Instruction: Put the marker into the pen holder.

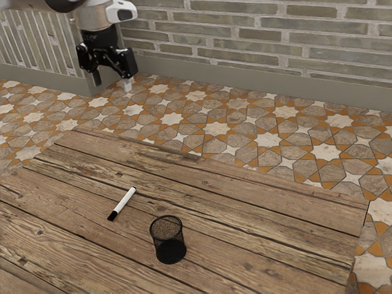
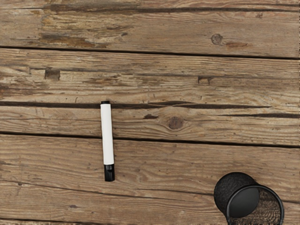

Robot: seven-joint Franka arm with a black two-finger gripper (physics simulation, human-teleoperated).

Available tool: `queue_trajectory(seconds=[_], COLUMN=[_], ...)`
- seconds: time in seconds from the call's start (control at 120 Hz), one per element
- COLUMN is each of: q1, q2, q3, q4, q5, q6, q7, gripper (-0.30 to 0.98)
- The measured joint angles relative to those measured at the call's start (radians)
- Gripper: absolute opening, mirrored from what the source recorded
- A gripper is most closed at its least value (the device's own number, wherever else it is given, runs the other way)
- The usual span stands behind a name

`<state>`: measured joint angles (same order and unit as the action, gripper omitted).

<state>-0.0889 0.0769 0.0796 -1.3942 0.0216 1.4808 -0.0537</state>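
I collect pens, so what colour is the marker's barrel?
White, best seen in the wrist view.

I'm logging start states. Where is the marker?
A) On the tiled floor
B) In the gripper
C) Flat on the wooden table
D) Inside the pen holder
C: the white marker lies flat on the wooden table, outside the mesh pen holder and away from the open gripper.

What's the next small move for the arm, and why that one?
I'd probably lower the open tool toward the middle of the marker. The tool is empty and raised above the level of the table, while the marker lies uncovered on the wood, outside the upright pen holder.
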Motion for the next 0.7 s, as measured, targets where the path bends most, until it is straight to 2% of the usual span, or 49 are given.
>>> queue_trajectory(seconds=[0.183, 0.333, 0.392, 0.5, 0.6, 0.7], q1=[-0.01, -0.026, -0.045, -0.009, -0.002, -0.003], q2=[-0.022, -0.107, -0.184, -0.289, -0.287, -0.258], q3=[-0.008, 0.005, 0.027, 0.091, 0.121, 0.139], q4=[-0.01, -0.112, -0.22, -0.469, -0.631, -0.724], q5=[0.002, 0.029, 0.048, 0.07, 0.076, 0.078], q6=[-0.02, -0.033, -0.018, 0.066, 0.179, 0.29], q7=[-0.007, -0.01, -0.012, -0.02, -0.028, -0.034], gripper=[0.69, 0.69, 0.69, 0.69, 0.69, 0.69])
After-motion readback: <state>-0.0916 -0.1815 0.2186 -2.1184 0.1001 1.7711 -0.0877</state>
